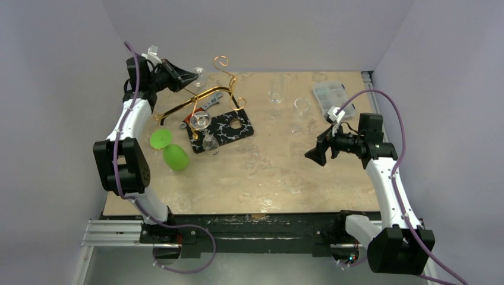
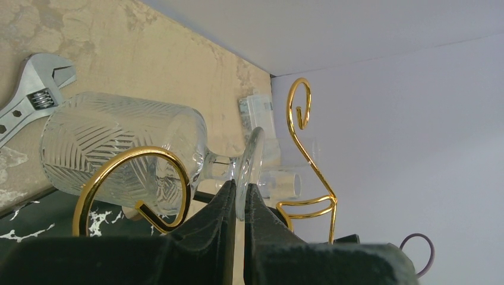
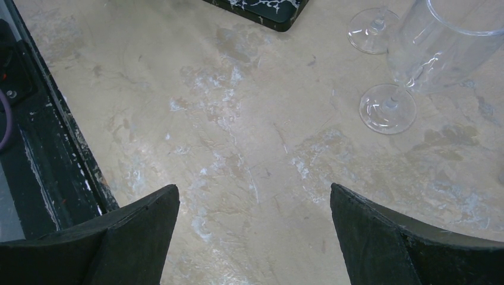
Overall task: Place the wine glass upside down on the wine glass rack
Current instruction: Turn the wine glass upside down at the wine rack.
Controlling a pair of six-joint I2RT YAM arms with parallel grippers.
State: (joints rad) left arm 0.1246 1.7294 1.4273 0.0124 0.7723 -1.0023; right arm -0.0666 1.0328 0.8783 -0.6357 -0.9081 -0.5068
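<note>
Left hand [image 2: 239, 205]: closed tight, pinching the foot of the glass [image 2: 119, 142], which hangs upside down, bowl beside a scroll loop of the rack [image 2: 134, 151]. Right hand [image 3: 252, 190]: wide open, empty, above the bench [image 3: 238, 119].

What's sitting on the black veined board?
A clear glass hangs upside down over the board's left end. The wine glass rack's wires overlap its far edge, hiding any foot there.

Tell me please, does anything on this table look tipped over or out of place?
Yes. A green glass is upside down beside the left arm. An adjustable wrench lies by the gold wine glass rack; a tool looks odd among glassware.
</note>
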